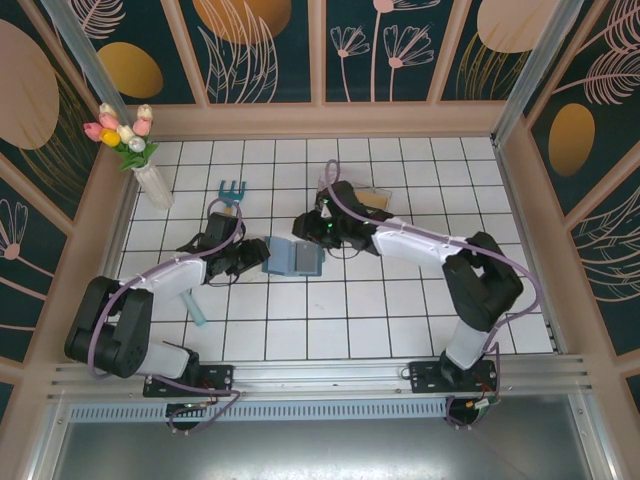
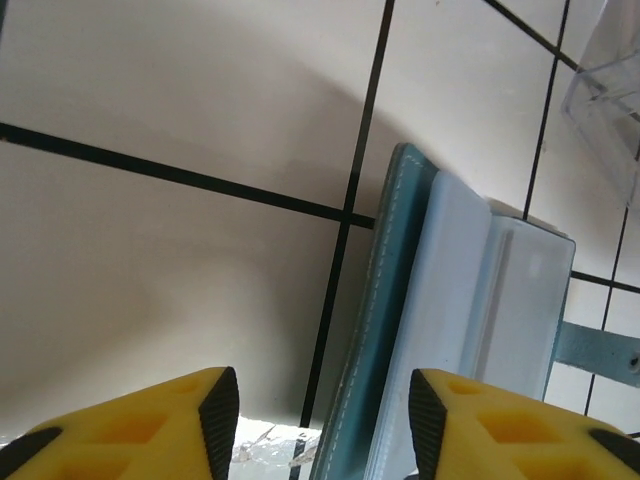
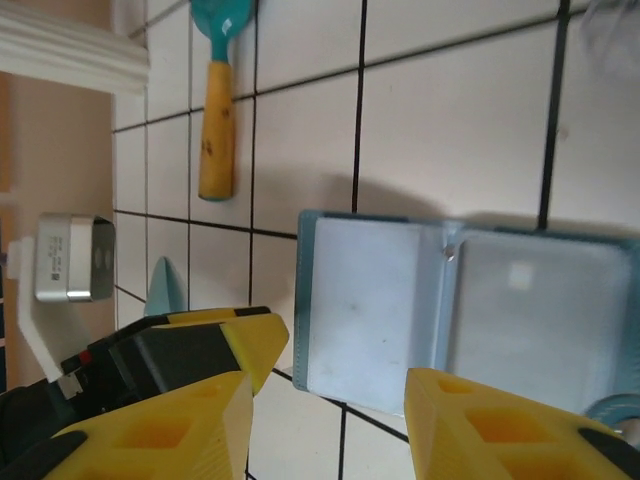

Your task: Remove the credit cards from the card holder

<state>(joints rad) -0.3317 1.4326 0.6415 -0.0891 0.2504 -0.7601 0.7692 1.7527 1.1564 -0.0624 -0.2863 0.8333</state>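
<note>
My left fingers (image 2: pixel 210 430) stand partly spread astride the near edge of the small flat dark-teal bifold card holder (image 1: pixel 293 257), not yet pinching it. My right fingers (image 3: pixel 470 420) are parted too, empty, just over its other side. It lies opened flat on the white tiled surface (image 1: pixel 330 320) between them. Whether its blue-grey pockets hold the credit cards I cannot tell. I judge the pulling-out is all yet to do.

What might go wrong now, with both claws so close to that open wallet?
The left claw straddles one edge of the wallet; closing might pinch just the cover and drag or flip it on the smooth tiles. The right claw hovers open near pockets that look flat, so it may fail to catch anything inside.
</note>
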